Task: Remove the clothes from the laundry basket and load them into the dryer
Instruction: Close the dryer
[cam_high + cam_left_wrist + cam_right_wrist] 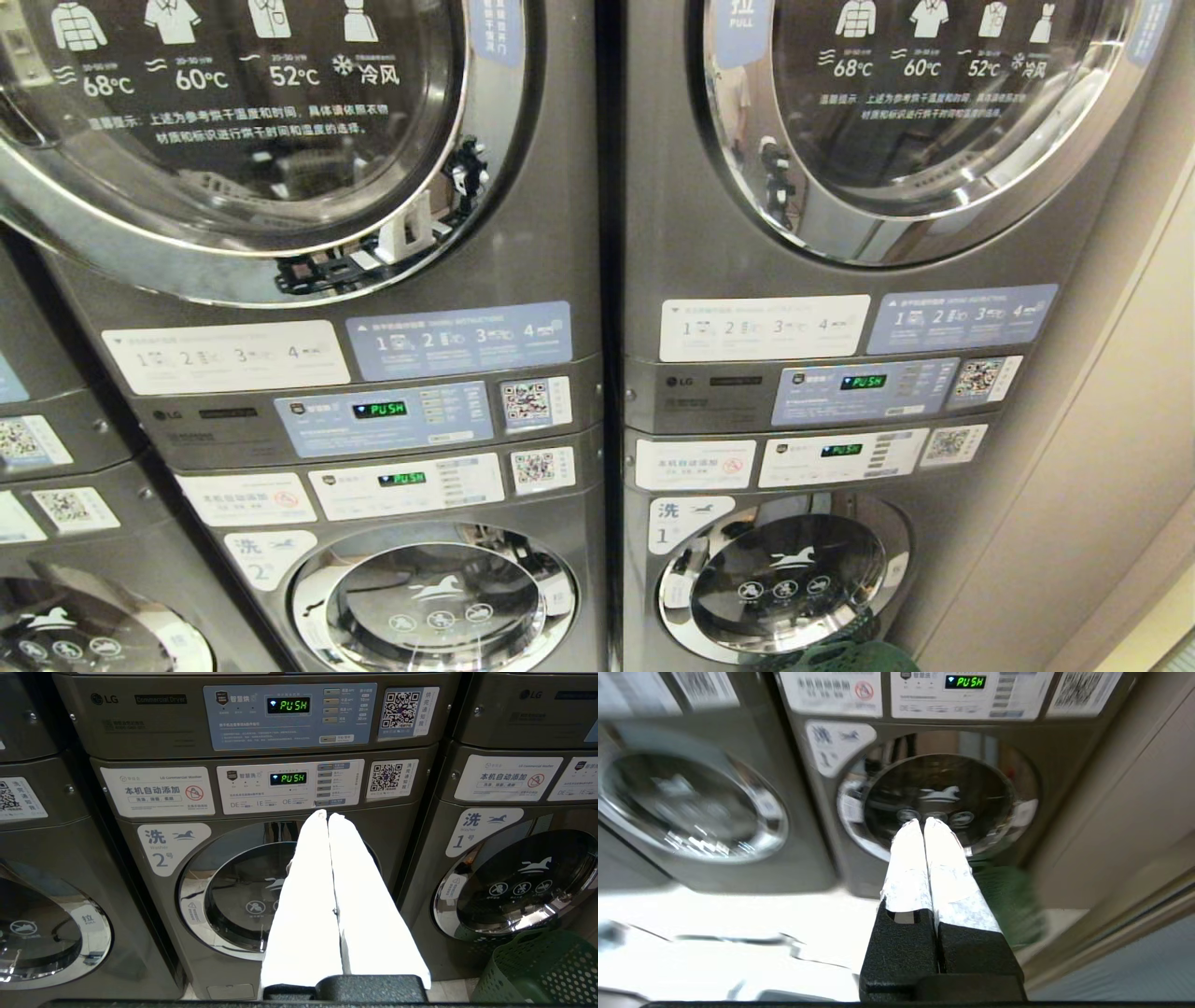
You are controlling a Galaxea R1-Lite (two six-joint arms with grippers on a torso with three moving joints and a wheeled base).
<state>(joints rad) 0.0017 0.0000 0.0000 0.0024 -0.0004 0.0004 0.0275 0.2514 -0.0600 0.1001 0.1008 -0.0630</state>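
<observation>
Stacked grey laundry machines fill the scene, dryers above and washers below, with a beige wall panel (1074, 467) to the right. Going by the task, the laundry basket (542, 970) is the thing to start from: a green perforated basket on the floor at the foot of the right-hand stack, just in front of the washer door (789, 579) marked 1. Only its rim shows at the bottom edge of the head view, and none of the views looks down into it, so whether clothes lie inside cannot be told.

Above it, the right dryer door (924, 112) appears closed, as does the left dryer door (252, 131); no opened drum is visible. Both dryer control panels (864, 392) read PUSH in green.

The right gripper (924, 826) points toward the washer marked 1, above and just near the basket, its white fingers (908, 868) pressed together and holding nothing. The left gripper (327, 816) points at the washer marked 2 in the left stack, fingers likewise clenched on nothing. Neither arm appears in the head view.

Judging from this, no loading shows as done: no garment is visible anywhere, nothing is gripped, and no dryer door stands open. Opening a dryer, picking clothes out of the basket and putting them in the drum all seem to remain.
</observation>
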